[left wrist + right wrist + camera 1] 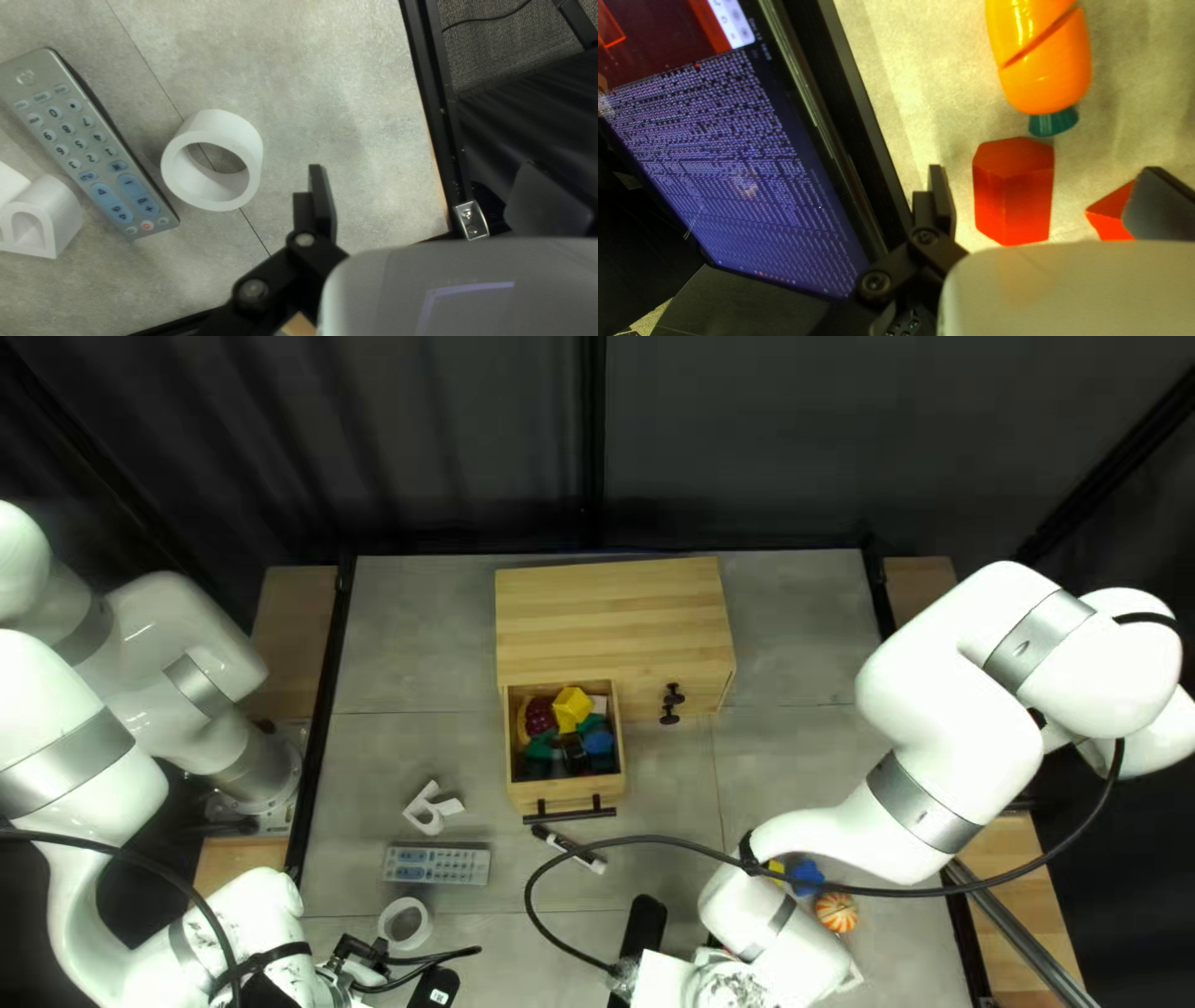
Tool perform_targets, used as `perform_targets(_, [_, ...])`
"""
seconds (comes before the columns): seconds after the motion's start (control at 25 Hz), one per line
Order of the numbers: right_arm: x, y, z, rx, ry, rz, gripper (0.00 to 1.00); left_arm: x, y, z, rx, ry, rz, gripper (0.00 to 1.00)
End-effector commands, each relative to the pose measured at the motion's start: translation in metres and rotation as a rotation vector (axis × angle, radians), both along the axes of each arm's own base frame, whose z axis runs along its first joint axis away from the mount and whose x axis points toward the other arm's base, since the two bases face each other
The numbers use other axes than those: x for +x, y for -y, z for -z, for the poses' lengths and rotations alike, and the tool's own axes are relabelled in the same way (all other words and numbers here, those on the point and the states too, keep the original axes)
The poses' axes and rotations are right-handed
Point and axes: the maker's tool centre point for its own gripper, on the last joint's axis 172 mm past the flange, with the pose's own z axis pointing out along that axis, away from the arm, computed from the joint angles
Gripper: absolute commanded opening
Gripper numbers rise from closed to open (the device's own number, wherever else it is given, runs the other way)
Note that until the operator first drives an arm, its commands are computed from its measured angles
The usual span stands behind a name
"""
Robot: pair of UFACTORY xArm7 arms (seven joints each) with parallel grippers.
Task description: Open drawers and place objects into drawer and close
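1. Red block (pixel 1011 193) looks like the next pick: it appears between the right gripper (pixel 1046 171)'s fingers in the wrist view. Right arm hides that spot in the top left view.
2. Wooden drawer (pixel 567 788) is pulled out of the cabinet (pixel 610 622), with toys inside, incl. a yellow block (pixel 571 707). So I read this as the loading step; closing comes later.
3. Right gripper: fingers spread wide, one each side of the block in view, no contact visible. Nothing pinched. Can't tell how much height is left.
4. Next move: center on the block, lower, squeeze, check grip, then lift and carry to the drawer.
5. Watch-outs: orange toy (pixel 1046 59) sits near the block, second red piece (pixel 1111 214) is partly behind the far finger, and a screen (pixel 735 186) is close to the other. A sideways slip could nudge any of them.
6. Left gripper (pixel 425 180): also spread, holding nothing. White ring (pixel 212 162) is off to its side, remote (pixel 87 143) beyond that. Both probably later picks.
7. Pile in the drawer looks fairly full; might need settling before the push on the handle (pixel 569 815).
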Motion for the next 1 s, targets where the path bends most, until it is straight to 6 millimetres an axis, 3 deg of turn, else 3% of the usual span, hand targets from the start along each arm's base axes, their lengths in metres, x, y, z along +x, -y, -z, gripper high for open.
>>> perform_targets(0.04, [0.0,0.0,0.001,0.0,0.002,-0.002,0.04,0.0,0.0,0.0,0.0,0.0,0.0,1.0])
perform_targets(0.32, [0.002,-0.002,-0.007,-0.007,0.006,-0.005,0.04,0.0,0.0,0.0,0.0,0.0,0.0,1.0])
perform_targets(0.44, [0.007,-0.001,-0.028,-0.025,0.01,-0.01,0.03,0.0,0.0,0.0,0.0,0.0,0.0,1.0])
perform_targets(0.6, [0.017,0.019,-0.06,-0.068,0.018,-0.007,0.03,0.0,0.0,0.0,0.0,0.0,0.0,1.0])
perform_targets(0.8, [0.048,0.088,-0.118,-0.168,0.052,0.031,0.02,0.0,0.0,0.0,0.0,0.0,0.0,1.0])
perform_targets(0.88, [0.065,0.131,-0.147,-0.224,0.076,0.039,0.02,0.0,0.0,0.0,0.0,0.0,0.0,1.0])
perform_targets(1.0, [0.084,0.177,-0.179,-0.284,0.106,0.038,0.02,0.0,0.0,0.0,0.0,0.0,0.0,1.0])
